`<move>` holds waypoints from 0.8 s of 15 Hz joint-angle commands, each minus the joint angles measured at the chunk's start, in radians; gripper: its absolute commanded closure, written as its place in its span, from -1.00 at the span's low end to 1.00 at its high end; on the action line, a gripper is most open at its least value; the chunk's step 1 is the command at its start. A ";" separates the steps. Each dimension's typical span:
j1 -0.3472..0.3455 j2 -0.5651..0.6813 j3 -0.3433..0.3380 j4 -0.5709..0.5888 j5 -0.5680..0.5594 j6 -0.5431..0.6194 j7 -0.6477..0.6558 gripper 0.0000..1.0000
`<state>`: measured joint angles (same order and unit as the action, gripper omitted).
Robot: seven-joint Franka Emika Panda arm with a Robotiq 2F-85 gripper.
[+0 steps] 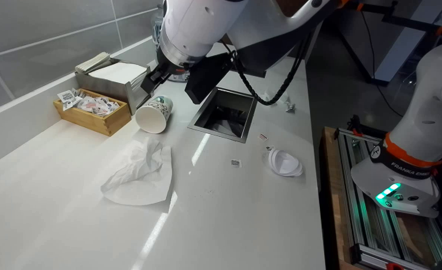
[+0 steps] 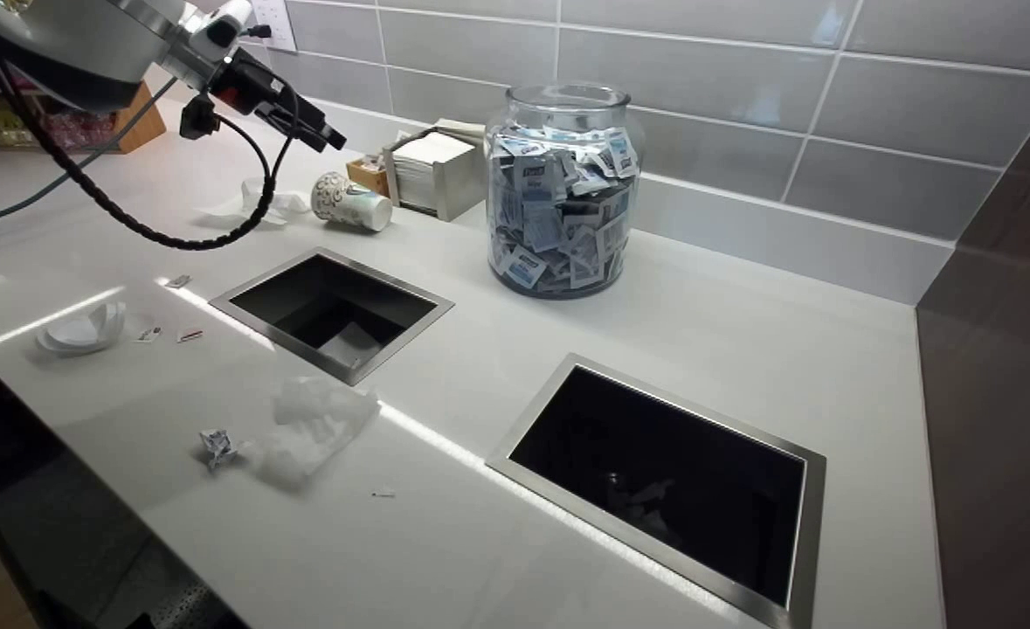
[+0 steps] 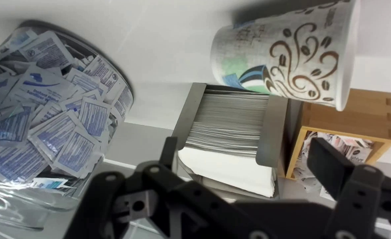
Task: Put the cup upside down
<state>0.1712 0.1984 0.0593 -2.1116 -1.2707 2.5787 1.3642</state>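
The cup, a tapered off-white paper cup with brown swirl print, lies on its side on the white counter in both exterior views (image 1: 154,116) (image 2: 349,203). Its open rim faces away from the glass jar and its base faces towards it. In the wrist view the cup (image 3: 281,59) lies across the upper right, with its rim at the right. My gripper (image 3: 249,152) is open, with nothing between its fingers. It hangs above the counter near the cup and napkin holder, apart from the cup, in both exterior views (image 1: 146,94) (image 2: 333,140).
A metal napkin holder (image 3: 275,129) and a wooden packet box (image 1: 93,122) stand beside the cup at the wall. A large glass jar (image 2: 563,218) of wipes stands farther along. Framed counter openings (image 1: 223,134) (image 2: 654,546), a crumpled napkin (image 1: 142,176) and white lids (image 1: 285,163) are nearby.
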 commanded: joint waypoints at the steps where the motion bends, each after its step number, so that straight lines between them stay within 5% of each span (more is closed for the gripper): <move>1: -0.019 -0.015 0.005 -0.005 0.125 0.052 0.061 -1.00; 4: -0.029 -0.018 0.007 -0.006 0.247 0.048 0.062 -1.00; 5: -0.015 -0.004 0.000 0.011 0.179 0.033 0.054 -1.00; 12: -0.016 -0.004 -0.001 0.013 0.185 0.033 0.052 -1.00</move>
<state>0.1554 0.1942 0.0585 -2.0982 -1.0861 2.6117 1.4158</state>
